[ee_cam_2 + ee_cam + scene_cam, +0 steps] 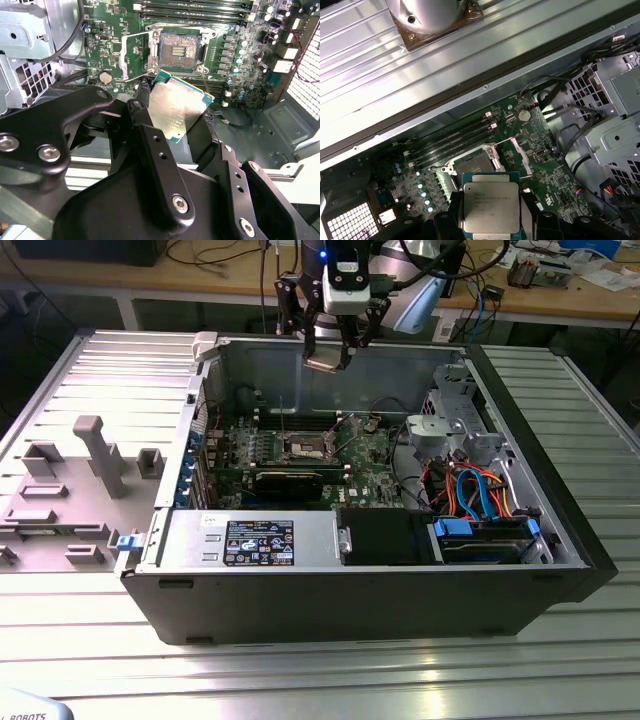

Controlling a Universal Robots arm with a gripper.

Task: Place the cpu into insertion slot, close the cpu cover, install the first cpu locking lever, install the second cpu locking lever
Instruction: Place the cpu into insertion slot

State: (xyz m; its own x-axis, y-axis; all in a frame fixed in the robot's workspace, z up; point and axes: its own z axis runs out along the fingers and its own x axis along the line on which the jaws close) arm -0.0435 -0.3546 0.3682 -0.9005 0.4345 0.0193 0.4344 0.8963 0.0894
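Above an open computer case [380,602] on a ribbed metal table [300,680], I hang with the cpu in hand.

At the exterior view's left, a grey fixture plate [60,510] with upright blocks lies on the table just beside the case. Further right, inside the case, the green board [235,445] lies flat with a black graphics card [290,481] across its near edge.

At centre, my gripper [328,352] is up at the level of the case's far wall, narrowed onto the cpu [327,363]. The black fingers [144,102] press on two opposite edges, and the silvery top faces the wrist cameras in both wrist views.

The slot [308,448] is well below me. In the exterior view it sits a little left of the gripper and nearer the camera. Its pale pin field is bare, and the cover [124,57] is swung back beside it.

In the second wrist view, the cpu [177,107] hangs just short of the slot [177,50], with its edges set at an angle to the dark frame. I judge that the chip is neither over the socket nor squared to it. In the first wrist view, the cpu [490,207] likewise overlaps only the near corner of the slot [470,165].

At the exterior view's right stand the drive cage [450,430] and a bundle of orange and blue cables [470,490], well apart from me.
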